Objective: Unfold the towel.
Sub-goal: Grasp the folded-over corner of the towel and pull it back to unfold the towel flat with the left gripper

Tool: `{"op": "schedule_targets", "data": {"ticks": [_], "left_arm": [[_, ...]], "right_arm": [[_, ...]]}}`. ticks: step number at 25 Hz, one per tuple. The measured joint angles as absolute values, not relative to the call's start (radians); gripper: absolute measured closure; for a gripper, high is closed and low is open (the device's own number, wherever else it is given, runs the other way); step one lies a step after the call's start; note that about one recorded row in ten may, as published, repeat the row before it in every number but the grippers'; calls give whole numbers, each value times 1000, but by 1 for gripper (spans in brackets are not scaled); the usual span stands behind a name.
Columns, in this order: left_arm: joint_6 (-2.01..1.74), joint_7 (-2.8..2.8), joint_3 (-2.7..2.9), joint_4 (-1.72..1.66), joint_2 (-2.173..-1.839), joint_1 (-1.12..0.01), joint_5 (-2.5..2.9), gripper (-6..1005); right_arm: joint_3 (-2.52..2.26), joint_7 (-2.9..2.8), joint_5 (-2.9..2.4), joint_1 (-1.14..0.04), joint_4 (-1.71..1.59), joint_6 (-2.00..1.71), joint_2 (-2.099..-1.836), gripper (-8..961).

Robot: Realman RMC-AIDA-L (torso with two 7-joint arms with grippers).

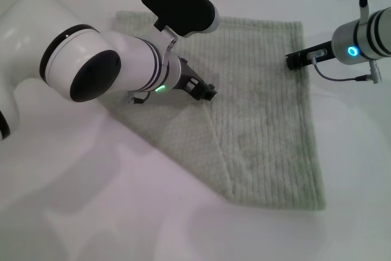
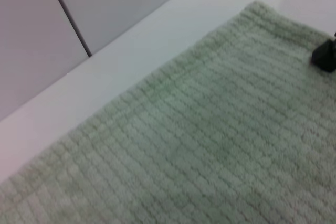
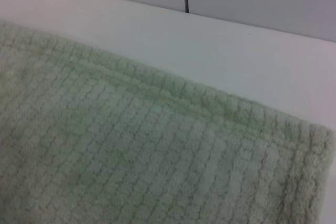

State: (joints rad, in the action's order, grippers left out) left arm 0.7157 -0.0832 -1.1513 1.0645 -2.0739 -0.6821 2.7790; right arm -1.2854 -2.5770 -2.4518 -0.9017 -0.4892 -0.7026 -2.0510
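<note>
Towel point(image 1: 263, 108) is lying flat on the white surface point(image 1: 91, 212), spreading across the middle and far right of the head view, with its near-left corner folded over along a diagonal crease, so that a triangular flap is resting on top of the rest of the cloth. The left tool point(image 1: 204, 88) is hanging low over the towel's left part, close to the top end of that crease; its dark fingers are pointing toward the cloth's centre, and whether they are parted or closed is something I cannot tell. The right tool point(image 1: 295, 60) is sitting at the towel's far right edge, near the far right corner, and whether it is open or pinching the hem I cannot tell either. The left wrist view is showing the ribbed towel point(image 2: 210, 145) with its far hem running along the surface point(image 2: 131, 51), and a dark tip of the right tool point(image 2: 326, 55) at the cloth's edge. The right wrist view is showing the towel's point(image 3: 131, 156) hemmed corner lying flat on the surface point(image 3: 210, 51).
</note>
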Motion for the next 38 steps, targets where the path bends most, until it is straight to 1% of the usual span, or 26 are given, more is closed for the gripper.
{"op": "schedule_targets", "data": {"ticks": [13, 29, 38], "left_arm": [[744, -81, -1144, 1066, -2076, -694, 2774, 262], [782, -94, -1148, 1028, -2073, -738, 2753, 283], [812, -95, -1148, 1043, -2071, -745, 2757, 505]], "right_arm": [[-1285, -2577, -2453, -899, -497, -709, -2051, 954], [-1285, -2577, -2450, -896, -510, -717, -2051, 953], [-1285, -2577, -2449, -896, -511, -716, -2051, 954]]}}
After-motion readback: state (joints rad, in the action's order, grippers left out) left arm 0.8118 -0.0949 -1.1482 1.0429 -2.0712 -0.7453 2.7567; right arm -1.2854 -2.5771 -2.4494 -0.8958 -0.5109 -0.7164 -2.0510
